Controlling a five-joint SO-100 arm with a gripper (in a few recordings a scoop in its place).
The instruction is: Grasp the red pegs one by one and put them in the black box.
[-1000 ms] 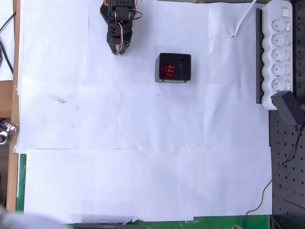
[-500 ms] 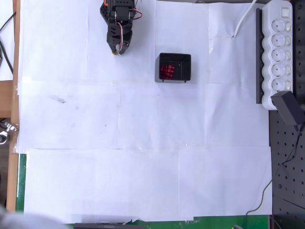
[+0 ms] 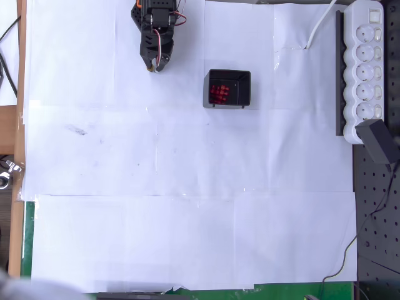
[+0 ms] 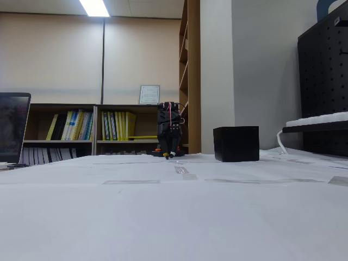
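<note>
From overhead, the arm [image 3: 155, 25] is folded near the top edge of the white paper [image 3: 187, 187], its gripper [image 3: 153, 64] pointing down at the sheet, tips drawn together with nothing between them. The box [image 3: 229, 88] sits just right of it, well apart, with bare paper between the two. The pegs [image 3: 219, 93] lie bunched in the box's left half, a red cluster too tight to count. Everything below the box and arm is open paper, wide and unbroken but for a faint smudge [image 3: 76, 130] at left. The right side is hemmed in by a power strip [image 3: 365, 69] and a black adapter [image 3: 379, 141], with a perforated board [image 3: 375, 219] beneath them. At left the paper ends along a wooden strip [image 3: 20, 94]; green mat [image 3: 281, 291] shows at the bottom edge. The arm's upper part is cut off by the frame.

From the low fixed view, the paper [image 4: 174, 217] runs away flat and empty toward the arm [image 4: 169, 128], which stands small and upright in the distance, its gripper [image 4: 171, 155] down near the surface; at this size I cannot tell how the fingers stand. The box [image 4: 236, 143] stands to its right, clear of it, and its near wall hides what is inside. Farther right the strip [image 4: 321, 120] is seen edge-on against the board [image 4: 323, 76]. Bookshelves [image 4: 92, 130] fill the back wall, and a dark screen [image 4: 13, 128] is cut off at left
</note>
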